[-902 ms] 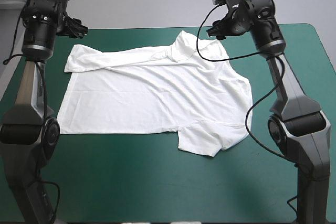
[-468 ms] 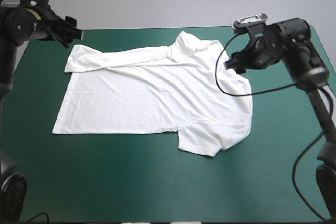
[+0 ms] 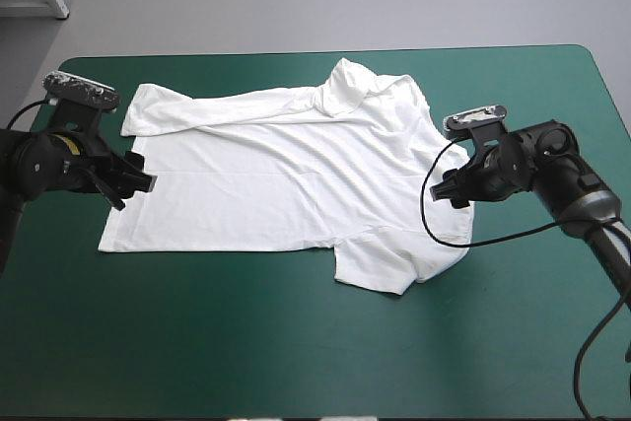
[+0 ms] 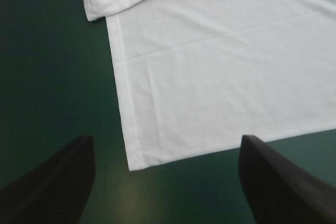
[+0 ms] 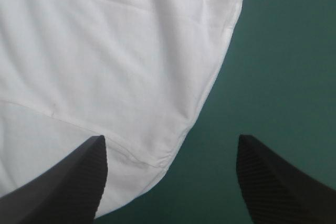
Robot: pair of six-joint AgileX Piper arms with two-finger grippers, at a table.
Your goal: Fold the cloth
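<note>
White T-shirt (image 3: 286,179) spread mostly flat at centre frame on the teal-green bench (image 3: 296,352), rumpled along its upper edge. Left hand (image 3: 133,184) at middle left, released, black fingers wide apart, just beside the shirt's lower-left corner. Right hand (image 3: 449,189) at middle right, likewise released, beside the rounded right edge. Probably the approach before a first fold, grasping nothing yet. Next: lower the right hand, pinch the right edge, carry across.

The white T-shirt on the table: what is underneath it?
The T-shirt lies spread mostly flat on the teal-green cover, which shows all around it. No bump suggests anything beneath, but it hides that part of the cover, so I cannot be sure.
</note>
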